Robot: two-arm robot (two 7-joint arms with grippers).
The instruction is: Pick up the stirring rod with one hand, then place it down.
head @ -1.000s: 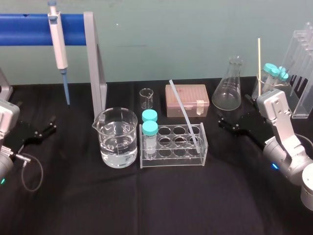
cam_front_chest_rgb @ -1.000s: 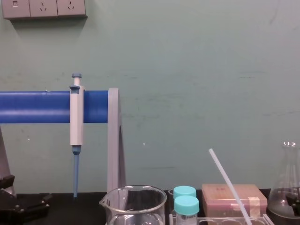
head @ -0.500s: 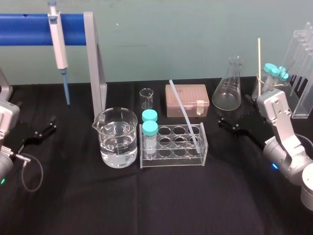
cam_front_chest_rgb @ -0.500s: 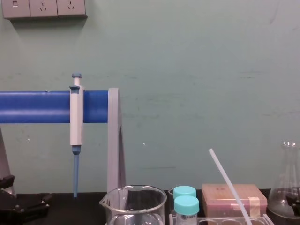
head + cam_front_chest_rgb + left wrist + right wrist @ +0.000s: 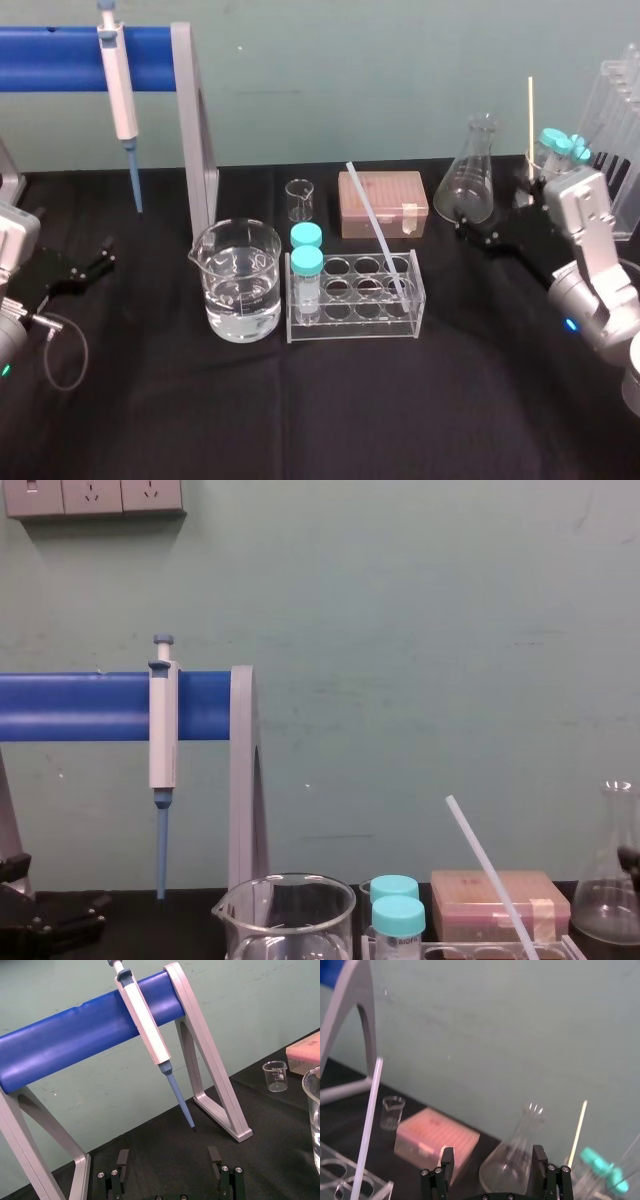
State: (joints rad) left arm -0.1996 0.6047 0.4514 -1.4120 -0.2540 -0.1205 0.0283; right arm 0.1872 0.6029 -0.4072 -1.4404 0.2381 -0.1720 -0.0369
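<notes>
Here the right pincer (image 5: 470, 228), spread, hangs just beside the flask (image 5: 470, 180), well apart from the stirring rod (image 5: 375, 228) leaning in the clear rack (image 5: 350, 325), so a careless sweep may topple the flask or lever the rack over; the left pincer (image 5: 98, 258) idles spread at far left.

- Head view: high, looking forward and down on the table (image 5: 300, 420); the rack (image 5: 355, 300) sits mid-frame, with the wall (image 5: 400, 80) along the top.
- Chest view: low and level, facing the wall; it sees the beaker (image 5: 288, 910) rim and the pipette (image 5: 162, 720) side-on.
- Left wrist view: near the table, looking over the left gripper (image 5: 168, 1152) up at the pipette.
- Right wrist view: low, looking over the right gripper (image 5: 493, 1150) toward the flask (image 5: 512, 1167).
- All 4 share the wall; head, chest and right wrist share the rod (image 5: 375, 235).
</notes>
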